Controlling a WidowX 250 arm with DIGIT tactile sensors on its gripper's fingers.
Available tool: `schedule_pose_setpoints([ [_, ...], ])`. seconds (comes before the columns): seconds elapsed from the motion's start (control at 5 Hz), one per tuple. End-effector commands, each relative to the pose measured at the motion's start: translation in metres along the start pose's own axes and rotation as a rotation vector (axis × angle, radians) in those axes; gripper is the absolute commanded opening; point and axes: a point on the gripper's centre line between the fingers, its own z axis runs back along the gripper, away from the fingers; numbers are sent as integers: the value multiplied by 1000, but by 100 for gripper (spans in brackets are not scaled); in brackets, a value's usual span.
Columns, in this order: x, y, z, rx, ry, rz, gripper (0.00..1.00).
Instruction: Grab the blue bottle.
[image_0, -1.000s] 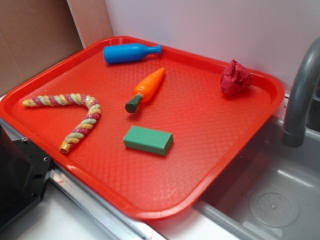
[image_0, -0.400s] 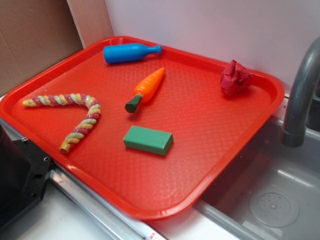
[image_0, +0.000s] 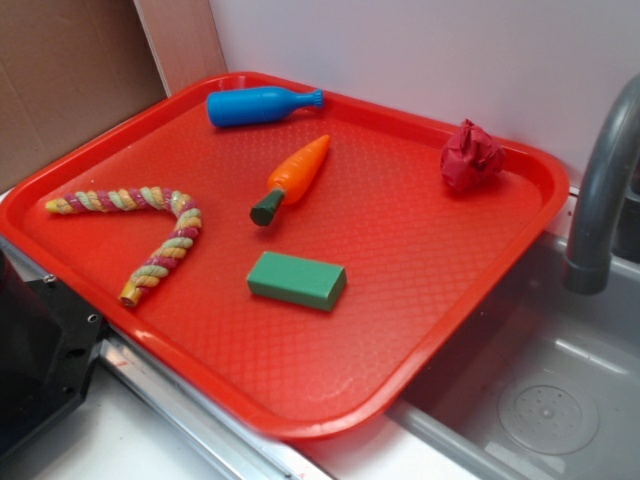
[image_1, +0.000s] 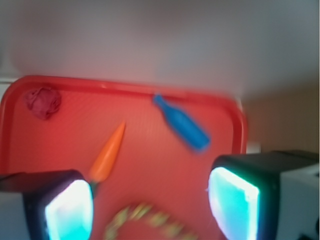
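Observation:
The blue bottle (image_0: 256, 105) lies on its side at the far left corner of the red tray (image_0: 440, 330), its mouth pointing right. In the wrist view the blue bottle (image_1: 182, 124) shows ahead and to the right, well beyond my gripper (image_1: 150, 202). The gripper is open, its two pads wide apart with nothing between them, hovering high over the tray. The gripper itself does not show in the exterior view.
On the tray lie an orange toy carrot (image_0: 292, 177), a green block (image_0: 296, 280), a multicoloured rope (image_0: 150, 225) and a crumpled red ball (image_0: 471, 154). A sink (image_0: 540, 400) with a grey faucet (image_0: 598, 190) is to the right. A wall stands behind.

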Motion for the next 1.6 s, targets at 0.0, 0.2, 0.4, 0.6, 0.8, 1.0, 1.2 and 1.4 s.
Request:
schedule_pose_setpoints([
  [0.0,-12,-1,-4,20,-40,-476,100],
  [0.2,-26,-8,-10,18,-43,-530,100],
  [0.4,-32,-4,-42,66,-37,-500,100],
  [0.6,-34,9,-79,156,-56,-375,100],
  [0.8,-28,20,-99,165,-34,-239,100],
  [1.0,-22,34,-105,148,-28,-178,100],
  [1.2,-15,45,-114,125,-6,-121,100],
  [1.4,-7,60,-121,130,14,-29,100],
])
